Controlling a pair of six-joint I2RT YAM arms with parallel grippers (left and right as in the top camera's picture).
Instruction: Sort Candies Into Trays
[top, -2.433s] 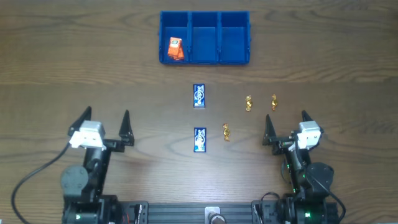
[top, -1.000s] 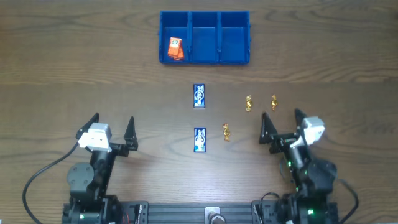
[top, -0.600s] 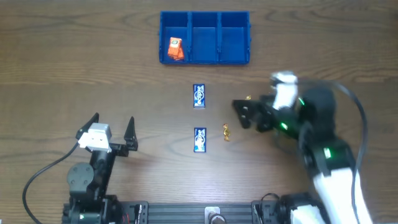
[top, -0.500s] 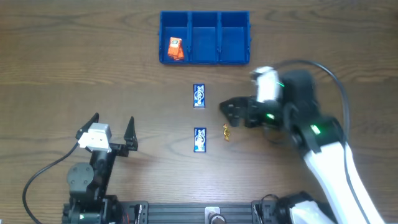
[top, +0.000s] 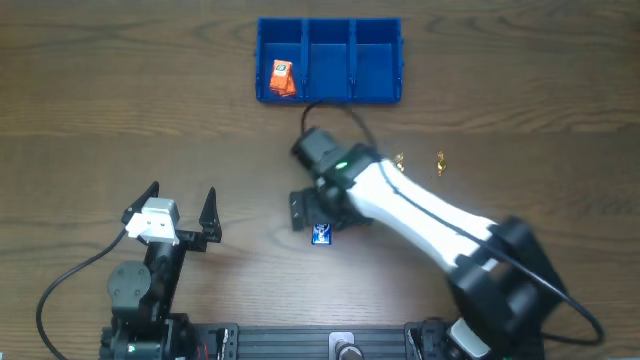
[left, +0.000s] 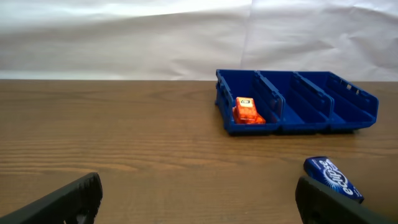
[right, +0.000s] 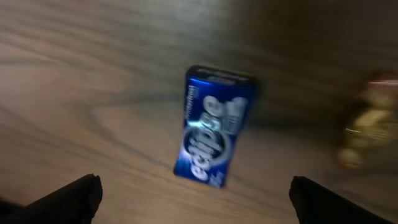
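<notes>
We are seeing a brown wood-grain table (top: 100, 100) filling the top view; past its far edge, a white backdrop (left: 124, 31) is hanging, creased.

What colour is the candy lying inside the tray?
The candy is orange, clearest in the left wrist view.

Brown wooden table (top: 100, 100); white sheet (left: 124, 31) hangs behind it.

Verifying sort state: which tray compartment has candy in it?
Leftmost compartment in the top view: it holds the orange candy. The middle compartment and right compartment are empty.
</notes>
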